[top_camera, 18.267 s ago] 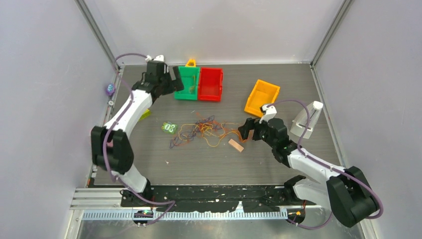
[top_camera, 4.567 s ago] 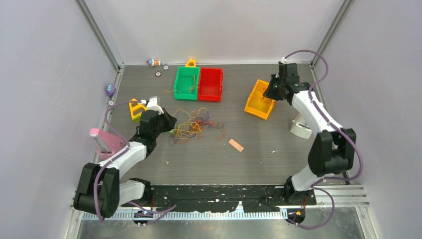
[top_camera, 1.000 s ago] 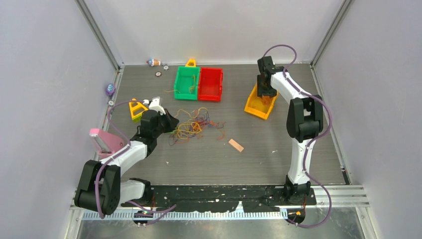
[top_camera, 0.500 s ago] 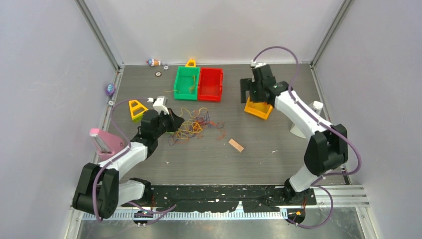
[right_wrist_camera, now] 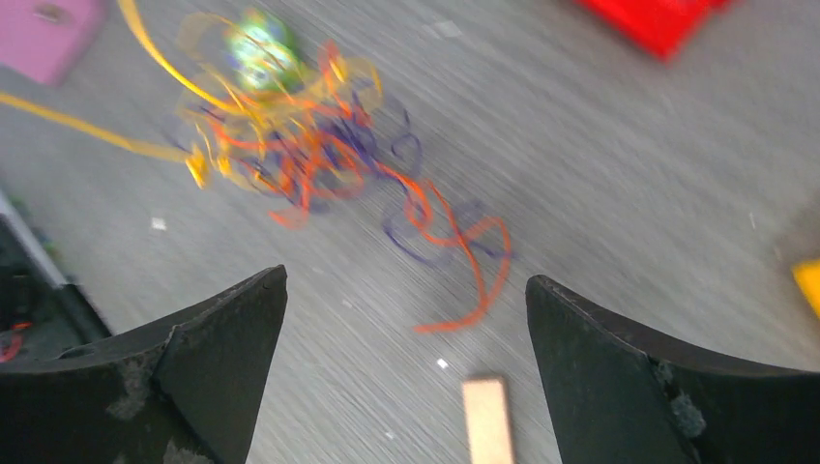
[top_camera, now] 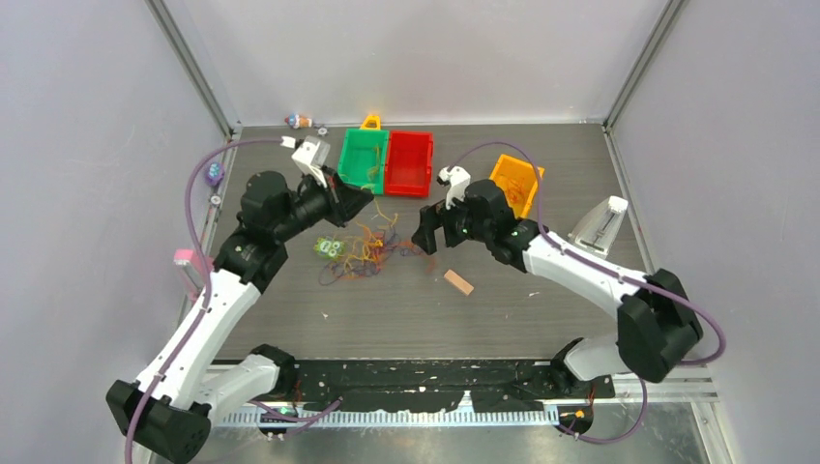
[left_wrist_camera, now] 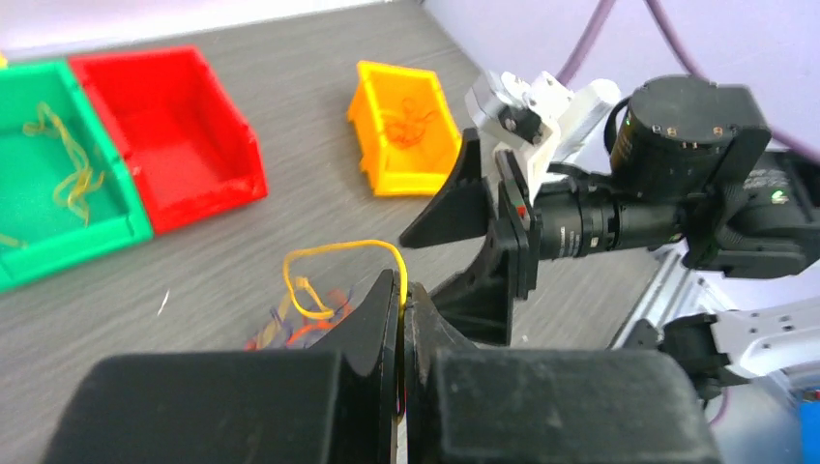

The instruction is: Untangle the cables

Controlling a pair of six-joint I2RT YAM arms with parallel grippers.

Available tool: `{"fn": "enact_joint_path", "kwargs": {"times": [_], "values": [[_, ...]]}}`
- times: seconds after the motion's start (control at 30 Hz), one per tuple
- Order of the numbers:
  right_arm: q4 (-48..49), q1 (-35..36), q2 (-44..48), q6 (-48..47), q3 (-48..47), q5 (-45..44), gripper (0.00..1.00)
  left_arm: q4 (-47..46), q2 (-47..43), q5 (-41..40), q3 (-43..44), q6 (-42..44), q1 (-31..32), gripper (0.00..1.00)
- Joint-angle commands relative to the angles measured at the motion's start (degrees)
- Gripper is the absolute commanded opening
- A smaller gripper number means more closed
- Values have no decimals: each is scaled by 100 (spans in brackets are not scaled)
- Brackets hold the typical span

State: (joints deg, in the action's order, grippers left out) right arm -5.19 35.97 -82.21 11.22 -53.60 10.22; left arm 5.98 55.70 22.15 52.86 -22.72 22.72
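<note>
The cables lie in a loose tangle of yellow, orange, red and purple strands on the table's middle. My left gripper hovers above the tangle's far side, near the green bin. In the left wrist view it is shut on a yellow cable that loops out of the jaws. My right gripper is just right of the tangle. The right wrist view shows it wide open and empty above an orange strand, with the pile beyond.
Green and red bins stand side by side at the back; yellow strands lie in the green one. An orange bin holds an orange strand. A small wooden block, a green toy and a white object lie nearby.
My left arm rose from the tangle's left side toward the green bin, pulling a yellow cable up. The right arm swung from the orange bin to the tangle's right side.
</note>
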Motion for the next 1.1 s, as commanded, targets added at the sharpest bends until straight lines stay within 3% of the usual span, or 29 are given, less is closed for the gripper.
{"fn": "enact_joint_path", "kwargs": {"times": [0.0,0.27,0.4,0.73,0.8,0.9,0.97,1.07], "values": [[1579,203,740,-205,104,488,99,1370,197,772,1105,141,13,0],[2317,444,926,-281,-40,923,95,2160,752,1350,2726,75,90,0],[2467,609,803,-317,-244,1281,95,2114,953,1519,2935,-120,122,0],[2724,1148,155,-368,-655,1042,97,2004,1117,1427,3041,-310,286,0],[2688,1260,20,-395,-735,814,86,1997,1115,1414,3056,-355,286,0],[2662,1352,-131,-276,-822,566,49,1910,1079,1493,3020,-447,286,0],[2707,1407,-130,-207,-812,399,33,1843,1038,1514,2949,-517,279,0],[2646,1457,-52,-145,-782,212,12,1613,959,1738,2697,-707,141,10]]}}
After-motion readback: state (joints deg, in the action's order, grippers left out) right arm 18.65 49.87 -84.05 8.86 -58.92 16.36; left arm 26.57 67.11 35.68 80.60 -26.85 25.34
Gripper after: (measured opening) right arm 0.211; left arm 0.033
